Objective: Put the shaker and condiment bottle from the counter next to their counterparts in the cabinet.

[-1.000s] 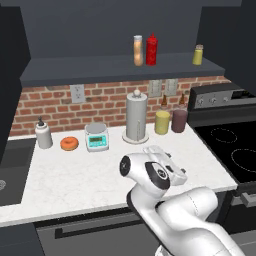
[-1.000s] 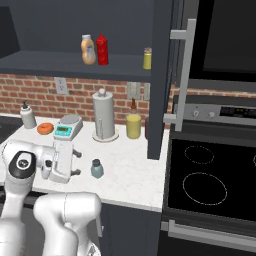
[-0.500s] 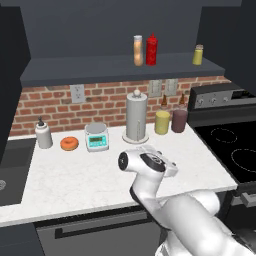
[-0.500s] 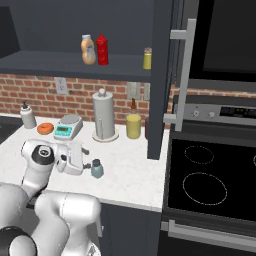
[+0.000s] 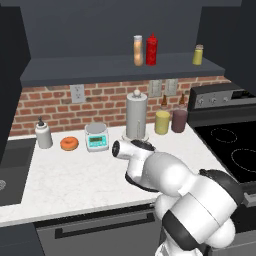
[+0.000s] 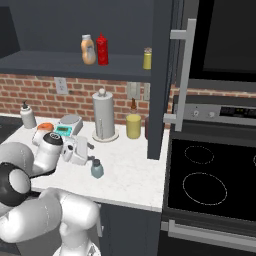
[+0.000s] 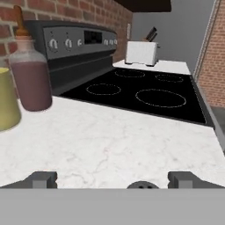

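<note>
Hand view opens low over the white marbled table point(image 7: 114, 140), and the tool point(image 7: 112, 180) is spread wide, its two dark fingertips point(image 7: 41, 179) far apart at the bottom edge with nothing between them but a dark round cap point(image 7: 143, 185) peeking up just inside the right tip. Nothing is gripped; whether a tip touches that cap, I cannot tell. Further out at ten o'clock stand a yellow jar point(image 7: 8, 99) and a dark red bottle point(image 7: 30, 74) side by side, then the black stovetop point(image 7: 145, 94), and a white toaster point(image 7: 141, 52) at twelve o'clock. Over in the right base view, the tool point(image 6: 86, 154) hangs low with the shaker point(image 6: 97, 168) just beside it at five o'clock, upright on the table. Up on the cabinet point(image 6: 60, 62) shelf, the condiment bottle point(image 6: 88, 49) stands right next to the red squeeze bottle point(image 6: 102, 49), with the yellow-green shaker point(image 6: 147, 58) well apart at three o'clock.
</note>
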